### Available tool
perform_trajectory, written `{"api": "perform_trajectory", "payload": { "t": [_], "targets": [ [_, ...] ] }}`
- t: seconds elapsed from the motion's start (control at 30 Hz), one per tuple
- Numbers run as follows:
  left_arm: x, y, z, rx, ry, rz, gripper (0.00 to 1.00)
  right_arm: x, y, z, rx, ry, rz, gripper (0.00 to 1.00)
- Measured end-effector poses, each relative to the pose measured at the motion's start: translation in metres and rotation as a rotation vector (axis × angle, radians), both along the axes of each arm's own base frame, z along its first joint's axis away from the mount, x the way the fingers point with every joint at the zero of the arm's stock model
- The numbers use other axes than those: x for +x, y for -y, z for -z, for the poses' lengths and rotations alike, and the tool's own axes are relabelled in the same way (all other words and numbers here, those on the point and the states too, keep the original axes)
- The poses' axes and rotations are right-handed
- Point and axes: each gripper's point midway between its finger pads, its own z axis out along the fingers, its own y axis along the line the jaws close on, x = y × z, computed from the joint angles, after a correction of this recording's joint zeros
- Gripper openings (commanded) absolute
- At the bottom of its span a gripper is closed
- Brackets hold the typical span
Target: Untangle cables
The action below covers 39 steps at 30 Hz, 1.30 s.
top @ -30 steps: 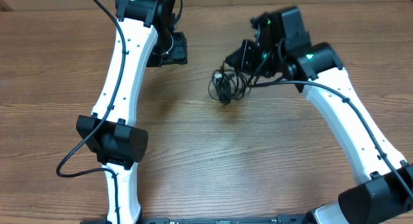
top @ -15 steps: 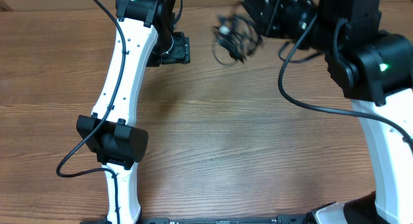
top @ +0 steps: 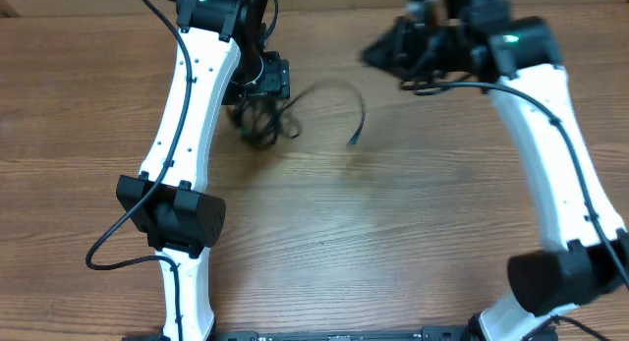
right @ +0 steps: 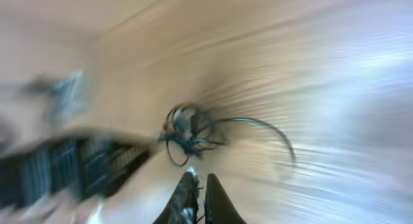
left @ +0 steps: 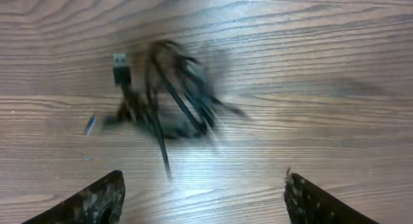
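closest to me the two white-and-black arms rise from the near edge of the wooden table (top: 393, 243), the left arm (top: 187, 115) reaching straight away along its side and the right arm (top: 550, 154) bending up and inward on the other.

past the bare middle of the table are the cables (top: 260, 123), a small knot of thin black cord flying through the air above the wood, on the left half and just beside the left arm. one loose strand (top: 339, 90) arcs out of the knot toward the right and curves back down, its end (top: 355, 137) apart from the bunch. from the left wrist view the knot is smeared with blur, but a dark flat plug (left: 120, 68) shows clearly at its edge, moving with it above the wood.

directly over the far side of that knot hangs the left pincer (left: 203, 188). its two fingers (left: 90, 201) stand wide apart, with the cables still moving in the air beyond the tips and nothing caught between them.

farther back and off to the right, well apart from the bunch, is the right pincer (right: 200, 192), up above the table and badly blurred. its fingers (right: 187, 195) are pressed together, and no cord shows between them. its own camera looks down across the wood at the knot and the arcing strand beyond the fingertips.
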Motion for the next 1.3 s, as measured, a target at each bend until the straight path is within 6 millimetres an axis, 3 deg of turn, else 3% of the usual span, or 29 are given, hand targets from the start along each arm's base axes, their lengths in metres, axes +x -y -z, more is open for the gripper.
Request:
{"api": "perform_trajectory", "payload": {
  "t": [0.03, 0.1, 0.23, 0.33, 0.4, 0.5, 0.6, 0.63, 0.77, 0.83, 0.87, 0.9, 1.13, 1.2, 1.3],
  "targets": [
    [0.0, 0.0, 0.0, -0.001, 0.001, 0.0, 0.79, 0.0, 0.019, 0.011, -0.087, -0.04, 0.102, 0.04],
    [0.001, 0.0, 0.0, -0.002, 0.003, 0.0, 0.79, -0.006, 0.019, 0.028, -0.145, -0.085, 0.132, 0.04],
    [0.003, 0.001, 0.0, -0.004, 0.012, 0.0, 0.79, -0.017, -0.038, 0.033, -0.005, -0.062, -0.123, 0.04],
    [0.002, 0.0, 0.0, -0.002, 0.007, 0.0, 0.79, -0.023, -0.058, 0.022, 0.074, -0.024, -0.23, 0.09],
    [0.001, -0.002, 0.0, 0.009, 0.005, -0.001, 0.83, -0.022, -0.058, 0.02, 0.083, -0.013, -0.241, 0.28],
    [0.006, -0.009, 0.0, 0.051, 0.03, -0.01, 0.85, -0.018, -0.049, 0.024, 0.048, -0.014, -0.215, 0.69],
    [0.017, -0.016, 0.001, 0.074, 0.068, -0.028, 0.75, -0.014, -0.036, 0.034, -0.028, -0.021, -0.163, 0.84],
    [0.02, -0.018, 0.003, 0.076, 0.071, -0.037, 0.7, -0.013, -0.031, 0.037, -0.052, -0.026, -0.147, 0.98],
    [0.018, -0.024, 0.036, 0.053, -0.001, -0.079, 0.64, -0.007, -0.014, 0.045, -0.131, -0.028, -0.089, 1.0],
    [0.014, -0.026, 0.063, 0.042, -0.052, -0.086, 0.59, -0.004, -0.005, 0.047, -0.151, -0.032, -0.063, 1.0],
    [0.012, -0.025, 0.071, 0.039, -0.068, -0.087, 0.49, -0.002, -0.001, 0.048, -0.159, -0.033, -0.052, 1.0],
    [0.01, -0.023, 0.087, 0.031, -0.085, -0.084, 0.45, -0.001, 0.005, 0.049, -0.17, -0.036, -0.035, 1.0],
    [0.015, -0.01, 0.12, -0.021, -0.079, -0.079, 0.33, -0.002, 0.007, 0.051, -0.181, -0.043, -0.031, 1.0],
    [0.016, -0.009, 0.125, -0.031, -0.077, -0.094, 0.35, -0.003, 0.008, 0.052, -0.186, -0.05, -0.031, 1.0],
    [0.013, -0.009, 0.13, -0.033, -0.09, -0.1, 0.46, -0.005, 0.009, 0.053, -0.188, -0.058, -0.032, 1.0]
  ]
}}
